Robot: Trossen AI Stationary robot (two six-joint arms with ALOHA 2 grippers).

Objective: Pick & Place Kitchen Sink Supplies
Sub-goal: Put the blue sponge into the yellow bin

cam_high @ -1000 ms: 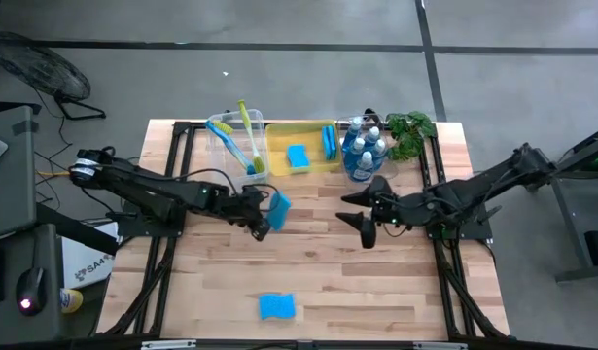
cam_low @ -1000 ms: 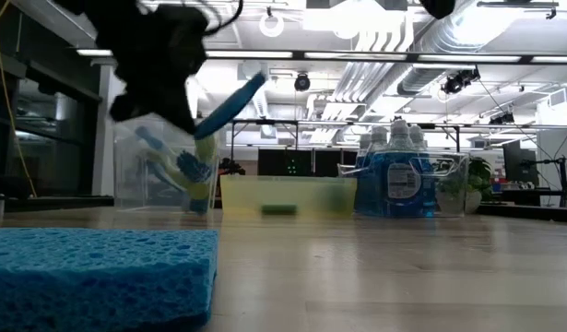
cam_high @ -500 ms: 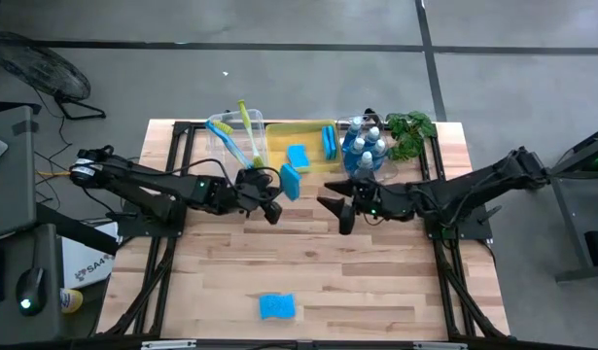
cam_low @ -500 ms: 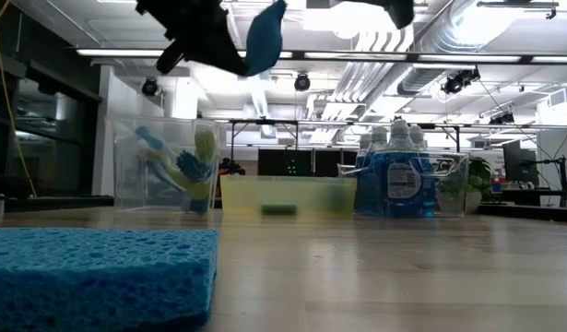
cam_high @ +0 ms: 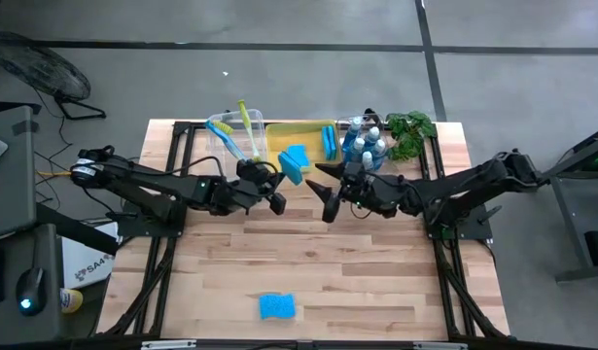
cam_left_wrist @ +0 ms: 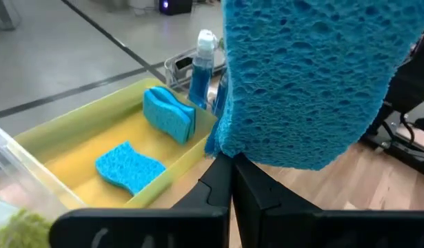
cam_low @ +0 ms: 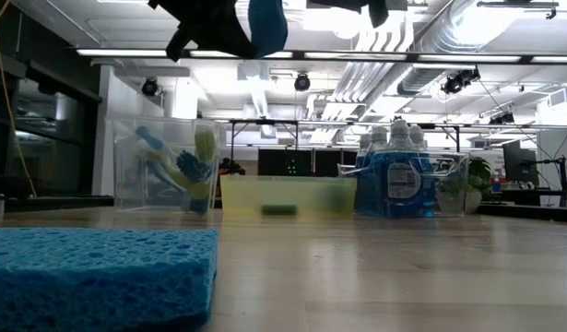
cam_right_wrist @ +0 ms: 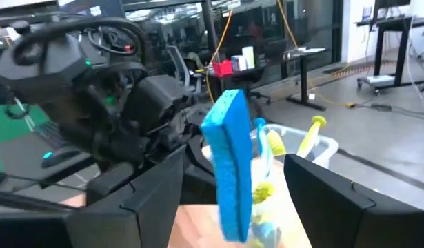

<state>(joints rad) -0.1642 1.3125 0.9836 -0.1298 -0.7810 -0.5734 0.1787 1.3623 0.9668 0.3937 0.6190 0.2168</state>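
Note:
My left gripper point(cam_high: 276, 187) is shut on a flat blue sponge point(cam_high: 293, 162) and holds it in the air at the near edge of the yellow bin point(cam_high: 316, 126). The same sponge point(cam_left_wrist: 301, 83) fills the left wrist view. My right gripper point(cam_high: 322, 192) is open, just right of that sponge point(cam_right_wrist: 229, 165), which shows ahead between its spread fingers without touching them. Three more sponges point(cam_left_wrist: 129, 165) are in the yellow bin. Another sponge point(cam_high: 276, 306) lies flat near the table's near edge. Brushes point(cam_high: 242, 136) stand in a clear bin. Soap bottles point(cam_high: 364, 146) stand in another clear bin. My left gripper pinches the sponge between its two fingers point(cam_left_wrist: 222, 182) by one edge point(cam_left_wrist: 229, 148). The fingers come from the table's left, slanting slightly downward. The sponge is lifted clear and stands on edge above the fingertips, its broad face toward the wrist camera.
A green leafy plant point(cam_high: 411, 129) sits at the far right corner beside the bottles. The three bins line the far edge. The low view shows the loose sponge point(cam_low: 99, 277) close in front and bare wood beyond it.
My left gripper has risen and moved toward the far edge and the yellow bin, carrying the sponge, which turned from tilted to standing on edge. My right gripper has moved toward the table's left, closing in on the held sponge, still open.

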